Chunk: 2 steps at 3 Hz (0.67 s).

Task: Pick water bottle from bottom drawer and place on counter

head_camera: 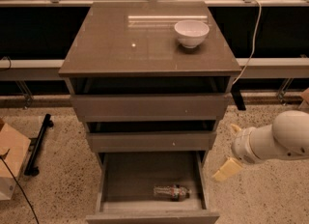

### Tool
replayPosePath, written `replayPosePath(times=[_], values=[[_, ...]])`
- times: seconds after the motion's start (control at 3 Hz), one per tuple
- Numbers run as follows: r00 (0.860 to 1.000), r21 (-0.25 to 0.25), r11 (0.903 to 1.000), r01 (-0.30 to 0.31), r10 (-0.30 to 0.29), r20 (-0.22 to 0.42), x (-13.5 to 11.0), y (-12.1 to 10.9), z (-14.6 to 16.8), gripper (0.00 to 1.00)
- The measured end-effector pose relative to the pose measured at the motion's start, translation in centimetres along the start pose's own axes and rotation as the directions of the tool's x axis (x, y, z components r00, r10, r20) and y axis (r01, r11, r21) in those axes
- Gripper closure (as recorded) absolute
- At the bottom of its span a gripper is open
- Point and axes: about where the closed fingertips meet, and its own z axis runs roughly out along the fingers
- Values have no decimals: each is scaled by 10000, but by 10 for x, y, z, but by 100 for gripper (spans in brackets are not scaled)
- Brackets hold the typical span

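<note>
Clear ribbed water bottle (172,192) lying on its side in the open bottom drawer (140,175)
Dark reddish band around its middle; the gripper (231,149) hangs right of the drawer, fingers apart, empty.

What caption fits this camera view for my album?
The water bottle lies in the open bottom drawer, bowl on the counter, gripper hovering beside the drawer.
</note>
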Motion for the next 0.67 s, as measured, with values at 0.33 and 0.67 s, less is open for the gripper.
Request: replayPosePath(times=[0.33,0.67], values=[[9992,7,9999,-163,163,367,12,6,27,0],[9967,-153,9993,-347,357,723,25,11,59,0]])
